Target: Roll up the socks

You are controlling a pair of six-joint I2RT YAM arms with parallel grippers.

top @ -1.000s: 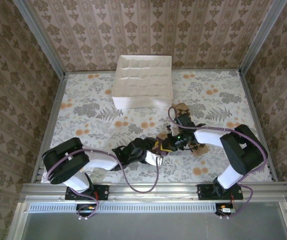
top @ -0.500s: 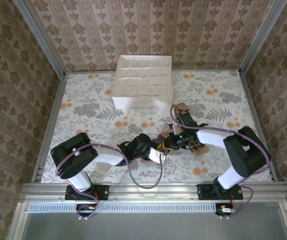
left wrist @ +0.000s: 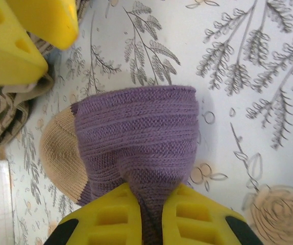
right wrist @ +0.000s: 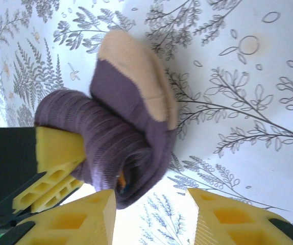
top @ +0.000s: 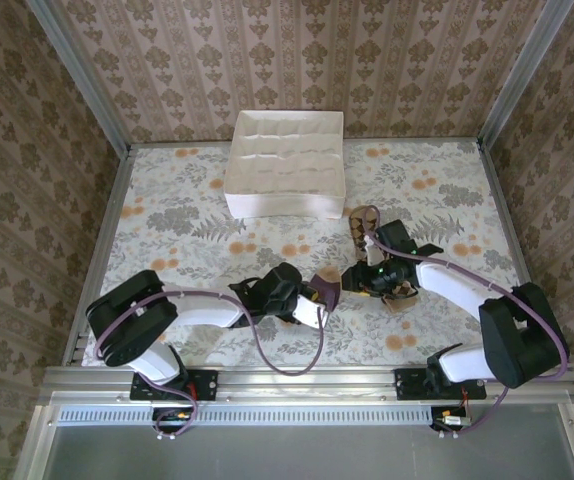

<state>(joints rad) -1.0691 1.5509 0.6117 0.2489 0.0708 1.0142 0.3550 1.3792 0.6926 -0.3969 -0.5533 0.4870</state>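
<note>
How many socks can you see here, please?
2. The purple sock is pinched in the left gripper mid-table; the checked sock lies beside it, partly hidden under the right arm.

Text check, all views: nothing legible. I can make out no lettering, label, brand mark, number or sign on any surface.
</note>
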